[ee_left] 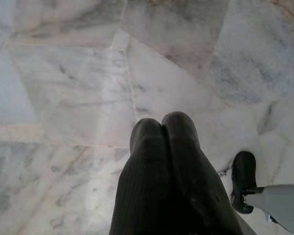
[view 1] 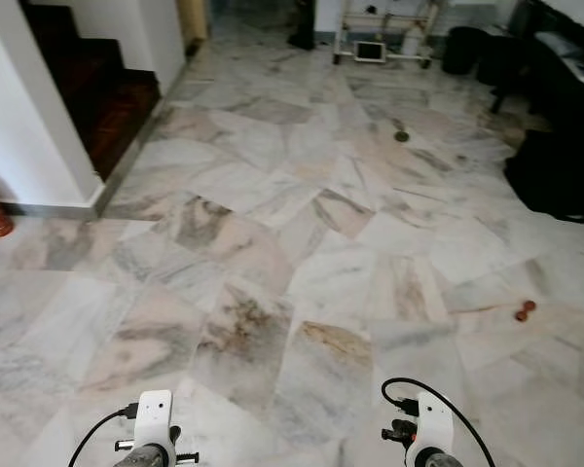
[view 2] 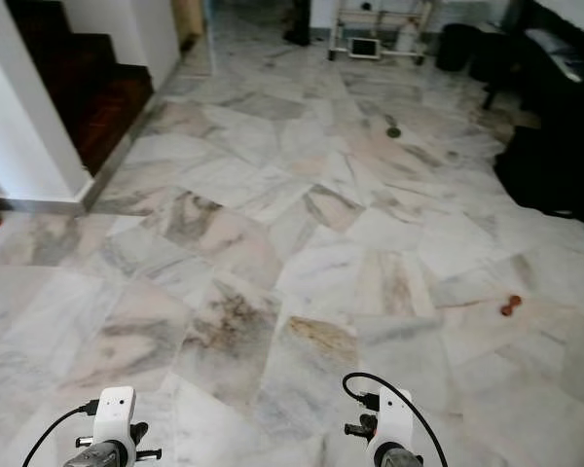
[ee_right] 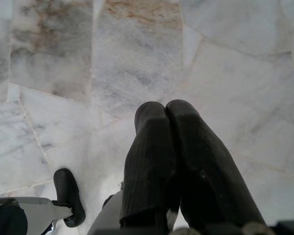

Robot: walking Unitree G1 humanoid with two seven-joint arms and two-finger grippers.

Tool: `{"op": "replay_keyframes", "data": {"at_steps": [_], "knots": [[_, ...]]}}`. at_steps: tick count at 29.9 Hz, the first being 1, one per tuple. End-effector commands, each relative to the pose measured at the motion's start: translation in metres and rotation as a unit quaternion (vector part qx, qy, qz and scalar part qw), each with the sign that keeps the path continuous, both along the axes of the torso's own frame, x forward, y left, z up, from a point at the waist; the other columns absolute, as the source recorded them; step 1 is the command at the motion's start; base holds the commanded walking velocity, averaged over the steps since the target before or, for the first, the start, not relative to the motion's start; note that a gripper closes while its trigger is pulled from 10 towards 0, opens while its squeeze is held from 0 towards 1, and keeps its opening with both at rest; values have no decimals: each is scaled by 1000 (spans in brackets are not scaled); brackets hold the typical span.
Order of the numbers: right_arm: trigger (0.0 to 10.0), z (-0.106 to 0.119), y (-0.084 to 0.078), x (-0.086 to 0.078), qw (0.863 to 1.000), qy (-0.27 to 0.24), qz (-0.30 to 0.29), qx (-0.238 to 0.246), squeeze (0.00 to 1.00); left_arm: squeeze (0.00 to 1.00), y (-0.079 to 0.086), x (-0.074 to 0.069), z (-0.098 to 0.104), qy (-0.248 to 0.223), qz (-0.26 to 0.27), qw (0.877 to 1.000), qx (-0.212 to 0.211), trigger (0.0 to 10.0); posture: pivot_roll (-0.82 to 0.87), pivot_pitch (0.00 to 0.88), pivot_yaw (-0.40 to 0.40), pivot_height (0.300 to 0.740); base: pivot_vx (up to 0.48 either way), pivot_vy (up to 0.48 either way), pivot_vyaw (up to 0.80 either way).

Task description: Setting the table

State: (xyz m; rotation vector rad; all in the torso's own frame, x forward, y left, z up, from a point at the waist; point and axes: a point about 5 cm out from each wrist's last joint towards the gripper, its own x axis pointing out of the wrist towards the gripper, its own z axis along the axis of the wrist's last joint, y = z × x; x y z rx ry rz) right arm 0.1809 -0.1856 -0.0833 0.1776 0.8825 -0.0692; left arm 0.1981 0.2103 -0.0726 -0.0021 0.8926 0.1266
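Each wrist carries a small white block with rounded corners and a dark round spot on its face, the left block [view 1: 155, 413] and the right block [view 1: 427, 416]. A thin black cable [view 1: 438, 399] loops out of each block, and small black knobs stick out at the sides. Below the blocks the arms are grey metal. The left hand [ee_left: 162, 128] has two thick black fingers with rounded tips and fine ribbing along them. The right hand [ee_right: 165, 116] looks the same.
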Motion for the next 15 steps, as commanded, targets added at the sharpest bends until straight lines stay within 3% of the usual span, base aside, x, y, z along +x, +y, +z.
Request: {"op": "replay_keyframes", "data": {"at_steps": [1,7,8,15], "knots": [[10000,-1,0,-1,1000,6,1,0,0,0,1,-3,-2,8,8,1000,2,10000,-18,28,-44,740,0,0,-656],[10000,-1,1,-2,1000,12,1,-2,0,0,1,-3,-2,14,-2,1000,11,10000,-17,30,-44,740,0,0,-709],[10000,-2,0,-2,1000,13,3,-3,0,1000,1,-3,-2,13,-2,1000,12,10000,-18,31,-43,740,0,0,-769],[10000,-2,0,-2,1000,12,3,-4,0,1000,1,-3,-2,12,-2,1000,14,10000,-17,32,-43,740,0,0,-769]]}}
